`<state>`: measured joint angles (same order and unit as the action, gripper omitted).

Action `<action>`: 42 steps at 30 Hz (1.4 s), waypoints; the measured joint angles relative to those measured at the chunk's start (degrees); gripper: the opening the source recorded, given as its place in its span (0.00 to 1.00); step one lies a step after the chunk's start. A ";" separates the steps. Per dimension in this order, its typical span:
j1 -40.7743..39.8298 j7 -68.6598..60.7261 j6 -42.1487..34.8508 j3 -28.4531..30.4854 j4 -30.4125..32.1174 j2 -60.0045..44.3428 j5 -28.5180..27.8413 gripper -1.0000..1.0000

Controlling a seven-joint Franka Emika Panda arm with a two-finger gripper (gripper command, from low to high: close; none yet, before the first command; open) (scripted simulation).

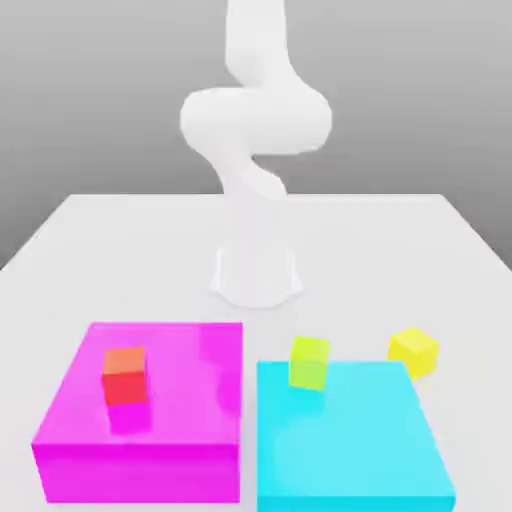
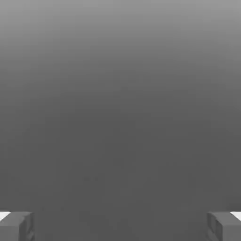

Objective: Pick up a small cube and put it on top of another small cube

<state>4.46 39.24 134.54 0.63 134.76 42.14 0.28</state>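
The yellow cube [image 1: 413, 351] is seen on the white bench [image 1: 120, 240], just beside the cyan block [image 1: 350, 440], near the lime-green cube [image 1: 309, 362]. It's judged light, rigid, prob. smooth-sided, so best pinched across two opposite flat faces, mid-height. Gripper [image 2: 120, 226] jaws are spread wide w/ nothing held.

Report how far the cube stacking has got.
Done: nothing; the yellow cube sits alone on the white table, stacked on nothing. In hand: nothing; the gripper is open and empty. Left: grasp the yellow cube and set it on another small cube.
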 joint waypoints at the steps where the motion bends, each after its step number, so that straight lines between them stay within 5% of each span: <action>1: 1.77 -2.92 1.17 0.14 1.28 -1.60 0.24 0.50; 26: 38.20 -66.94 28.71 -3.80 30.88 -38.37 1.02 0.50; 34: 41.15 -68.08 41.80 -1.66 29.46 -54.24 -0.84 0.50; 35: 41.47 -67.93 42.97 -1.30 29.24 -55.65 -1.00 0.00; 42: 41.69 -67.84 42.91 -1.09 29.23 -55.70 -1.06 0.00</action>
<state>46.15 -28.60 177.46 -0.46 163.99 -13.56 -0.78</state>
